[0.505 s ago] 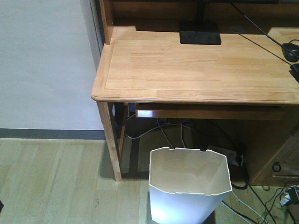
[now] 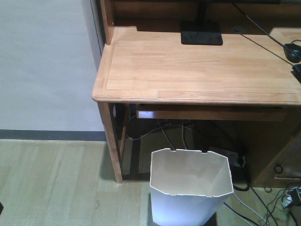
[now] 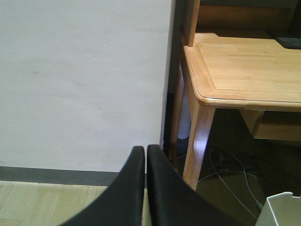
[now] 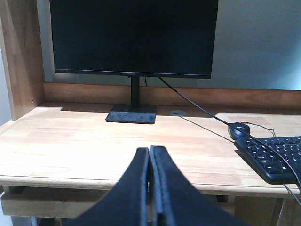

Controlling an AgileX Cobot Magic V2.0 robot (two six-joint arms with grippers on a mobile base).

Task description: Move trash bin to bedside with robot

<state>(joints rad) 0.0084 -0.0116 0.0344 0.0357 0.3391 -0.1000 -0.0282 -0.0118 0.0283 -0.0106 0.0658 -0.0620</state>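
Observation:
The white trash bin (image 2: 190,188) with its angular rim stands on the floor under the front of the light wooden desk (image 2: 197,66), close to the desk's left leg. A corner of the bin's rim shows at the lower right of the left wrist view (image 3: 281,209). My left gripper (image 3: 146,151) is shut and empty, pointing at the white wall left of the desk leg. My right gripper (image 4: 149,151) is shut and empty, held in front of the desk edge. The bed is out of view. Only the tip of my left gripper shows in the front view, at the lower left edge.
A black monitor (image 4: 134,37) on its stand (image 2: 201,33), a black mouse (image 4: 239,129) and a keyboard (image 4: 275,157) are on the desk. Cables and a power strip (image 2: 230,155) lie under the desk behind the bin. A white wall (image 2: 44,66) with a grey skirting is at left.
The view has not shifted; the bin sits at the same place in the front frame. Nothing has moved.

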